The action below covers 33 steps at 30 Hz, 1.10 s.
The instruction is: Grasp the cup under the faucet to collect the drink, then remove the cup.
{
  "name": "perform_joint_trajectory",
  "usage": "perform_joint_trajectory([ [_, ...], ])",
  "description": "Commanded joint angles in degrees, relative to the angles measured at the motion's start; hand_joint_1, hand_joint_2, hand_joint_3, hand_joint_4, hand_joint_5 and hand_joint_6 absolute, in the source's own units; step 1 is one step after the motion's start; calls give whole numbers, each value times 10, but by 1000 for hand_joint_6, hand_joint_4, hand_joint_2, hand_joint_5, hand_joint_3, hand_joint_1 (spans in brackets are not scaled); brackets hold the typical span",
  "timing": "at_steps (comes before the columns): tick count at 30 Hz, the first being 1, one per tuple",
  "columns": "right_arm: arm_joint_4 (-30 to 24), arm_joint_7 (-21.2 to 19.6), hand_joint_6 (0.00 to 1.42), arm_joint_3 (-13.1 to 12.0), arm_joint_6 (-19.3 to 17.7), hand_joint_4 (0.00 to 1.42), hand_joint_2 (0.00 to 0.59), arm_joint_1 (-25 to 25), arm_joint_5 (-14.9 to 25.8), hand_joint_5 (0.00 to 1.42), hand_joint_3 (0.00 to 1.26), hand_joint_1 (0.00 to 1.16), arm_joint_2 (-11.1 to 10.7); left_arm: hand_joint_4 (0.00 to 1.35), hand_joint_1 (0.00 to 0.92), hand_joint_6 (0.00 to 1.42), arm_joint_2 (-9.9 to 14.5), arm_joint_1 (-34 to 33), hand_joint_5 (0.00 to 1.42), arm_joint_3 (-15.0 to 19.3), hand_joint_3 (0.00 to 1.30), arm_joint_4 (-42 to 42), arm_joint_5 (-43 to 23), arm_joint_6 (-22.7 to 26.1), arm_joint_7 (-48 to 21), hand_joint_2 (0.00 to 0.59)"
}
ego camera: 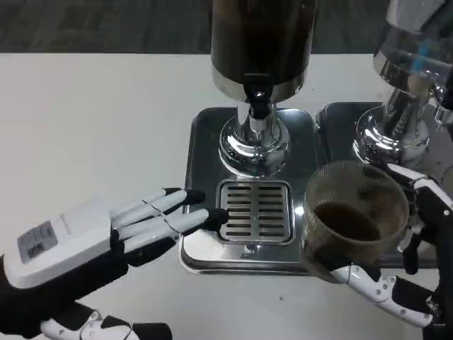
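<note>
A clear cup (pixel 354 219) with dark drink in its bottom is held by my right hand (pixel 414 248) at the right, its fingers wrapped around the cup's side and base. The cup hangs over the right edge of the steel drip tray (pixel 205 142), to the right of the grate (pixel 255 211) and away from the black faucet (pixel 258 99). Above the faucet stands the dispenser tank (pixel 262 35) of dark drink on a chrome stand (pixel 253 145). My left hand (pixel 106 234) is held flat above the tray's left front edge, fingers stretched toward the grate, holding nothing.
A second dispenser (pixel 407 57) on its chrome stand (pixel 389 134) and tray (pixel 340 120) stands at the back right, close behind the held cup. White table (pixel 92 127) spreads to the left and along the front.
</note>
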Motion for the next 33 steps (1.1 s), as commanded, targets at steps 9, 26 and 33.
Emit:
perform_joint_trajectory([
  [9,-28,4,1367,-9,-27,852,157,7,12,1056,733,844,8,0,0,23,31,26,0,-15,51,-21,-40,-8,-1,173],
  [26,-31,11,1384,-15,-32,853,150,12,14,1056,741,843,13,0,0,22,30,27,0,-11,53,-22,-36,-8,1,173],
  [33,-34,15,1384,-19,-32,853,149,12,15,1056,745,843,15,0,0,14,33,22,0,-14,62,-24,-34,-15,-1,172],
])
